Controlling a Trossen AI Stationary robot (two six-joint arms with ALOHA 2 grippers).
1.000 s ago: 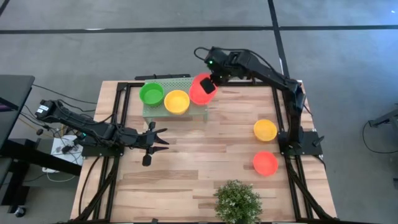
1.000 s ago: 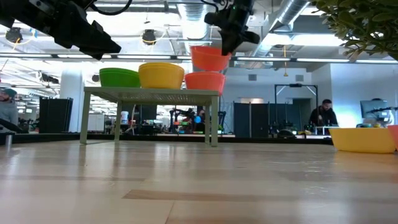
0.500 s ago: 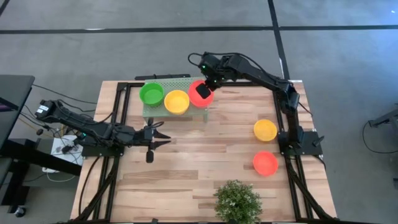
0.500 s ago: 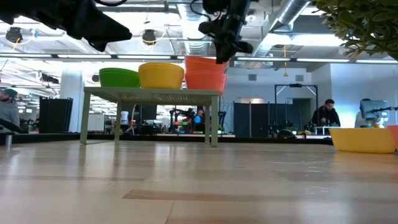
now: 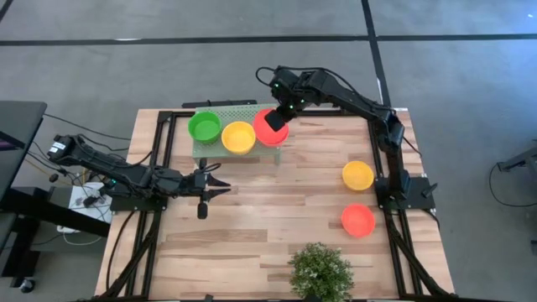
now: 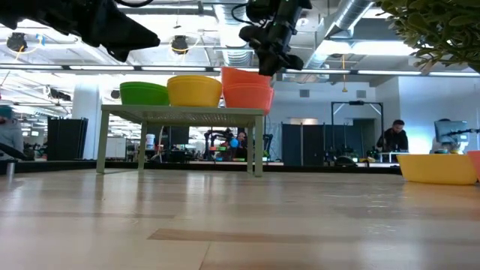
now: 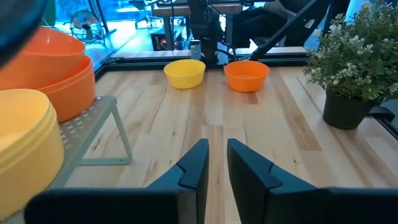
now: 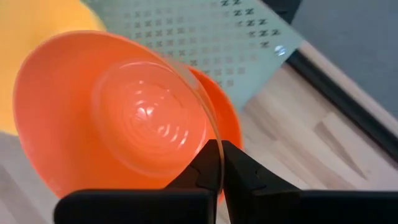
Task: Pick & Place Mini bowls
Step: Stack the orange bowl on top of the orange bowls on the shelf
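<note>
A pale green perforated stand (image 5: pixel 226 113) at the far left carries a green bowl (image 5: pixel 204 127), a yellow bowl (image 5: pixel 238 137) and a red-orange bowl (image 6: pixel 247 99) side by side. My right gripper (image 5: pixel 278 117) is shut on a second red-orange bowl (image 5: pixel 265 130), which sits nested in the red-orange one on the stand (image 8: pixel 229 121). My left gripper (image 7: pixel 217 155) hovers over the table's left part, near the stand, its fingers a narrow gap apart with nothing between them. My right gripper pinches the upper red-orange bowl's rim (image 8: pixel 210 135) on the side toward the table's right, one finger inside the wall and one outside. The fingers come slanting down from the far right. The bowl sits open side up in the lower bowl (image 6: pixel 247 79).
A yellow-orange bowl (image 5: pixel 357 175) and a red bowl (image 5: pixel 357 220) lie on the table's right part, beside the right arm's base. A bushy potted plant (image 5: pixel 320 270) stands at the near edge. Bare wood lies in the middle.
My right gripper has gone down and a little toward the table's left with the red-orange bowl, which was held tilted above the stand and now sits nested in the lower red-orange bowl. My left gripper's fingers have drawn closer together.
</note>
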